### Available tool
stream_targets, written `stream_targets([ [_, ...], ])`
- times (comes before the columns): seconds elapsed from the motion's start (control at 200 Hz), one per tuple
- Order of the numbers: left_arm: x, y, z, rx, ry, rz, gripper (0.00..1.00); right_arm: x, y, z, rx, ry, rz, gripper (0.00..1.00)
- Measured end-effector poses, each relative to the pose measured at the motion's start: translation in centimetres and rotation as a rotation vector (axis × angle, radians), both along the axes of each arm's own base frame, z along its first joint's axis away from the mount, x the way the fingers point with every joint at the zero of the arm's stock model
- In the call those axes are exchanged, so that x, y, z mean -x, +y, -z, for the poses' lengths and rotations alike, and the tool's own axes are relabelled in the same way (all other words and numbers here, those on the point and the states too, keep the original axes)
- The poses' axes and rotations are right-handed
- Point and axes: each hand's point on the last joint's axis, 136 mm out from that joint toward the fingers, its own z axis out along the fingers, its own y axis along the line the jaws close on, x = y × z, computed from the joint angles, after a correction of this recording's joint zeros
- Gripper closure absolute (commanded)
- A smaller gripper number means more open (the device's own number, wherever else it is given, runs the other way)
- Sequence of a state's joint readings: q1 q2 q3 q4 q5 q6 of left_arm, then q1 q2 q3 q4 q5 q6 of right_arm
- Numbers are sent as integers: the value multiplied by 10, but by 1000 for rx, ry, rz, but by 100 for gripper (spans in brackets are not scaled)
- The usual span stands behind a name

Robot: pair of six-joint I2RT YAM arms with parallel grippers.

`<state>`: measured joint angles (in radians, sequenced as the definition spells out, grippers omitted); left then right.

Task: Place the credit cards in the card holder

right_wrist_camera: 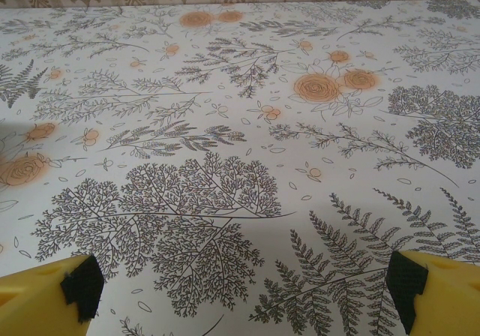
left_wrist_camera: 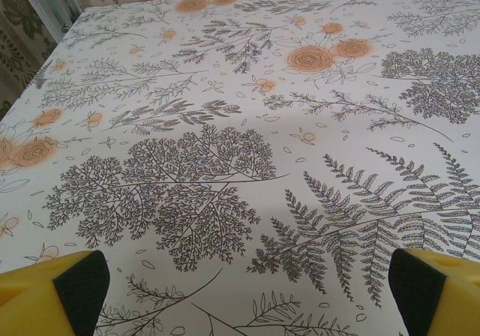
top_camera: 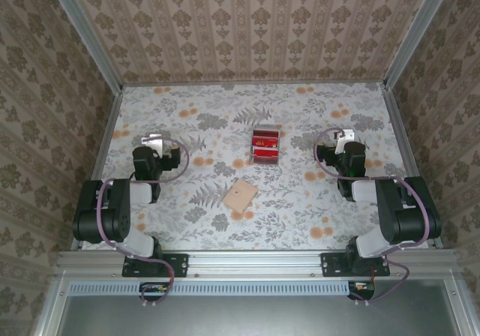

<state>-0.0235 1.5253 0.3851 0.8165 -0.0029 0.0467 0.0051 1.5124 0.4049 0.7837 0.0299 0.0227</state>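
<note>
credit cards [top_camera: 265,146] lie in a small glossy red cluster with pale stripes and a dark edge, just beyond the card holder [top_camera: 240,194] and slightly to its right, with a strip of cloth between the two so that they do not touch. the card holder is a flat tan square, lying askew with one corner turned toward the arm bases, near the middle of the table.

the left gripper [top_camera: 156,142] hangs well to the left of the card holder and a little farther back, level with the cards. in the left wrist view the left gripper [left_wrist_camera: 247,291] is spread wide, its yellow fingers [left_wrist_camera: 71,283] with dark pads sitting at the two bottom corners and printed cloth across the gap between them. the right gripper [top_camera: 343,137] hangs well to the right of the card holder, also level with the cards. the right gripper [right_wrist_camera: 244,287] is spread just as wide, fingers [right_wrist_camera: 431,295] far apart above ferns and orange roses.

the tablecloth [top_camera: 300,111] under the card holder is pale, printed with grey leaves and orange flowers. patterned wallpaper [top_camera: 247,21] rises behind and to both sides, and a metal rail [top_camera: 255,261] runs on the near side of the card holder, carrying both arm bases.
</note>
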Motion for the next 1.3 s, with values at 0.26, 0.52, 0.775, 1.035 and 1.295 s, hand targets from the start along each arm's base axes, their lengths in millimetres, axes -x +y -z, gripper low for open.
stream_targets([
  [0.26,0,0,0,0,0,0,0,0,0,0,0,0,0,0],
  [0.52,0,0,0,0,0,0,0,0,0,0,0,-2,0,0],
  [0.775,5,1,-33,2,-14,-8,0,8,5,-31,-15,-8,-8,0],
  [1.035,2,19,-121,232,-46,-178,0,-2,31,-132,-276,-76,-74,0],
  [1.295,24,-12,-85,397,202,-88,0,32,108,-80,-474,315,-270,1],
])
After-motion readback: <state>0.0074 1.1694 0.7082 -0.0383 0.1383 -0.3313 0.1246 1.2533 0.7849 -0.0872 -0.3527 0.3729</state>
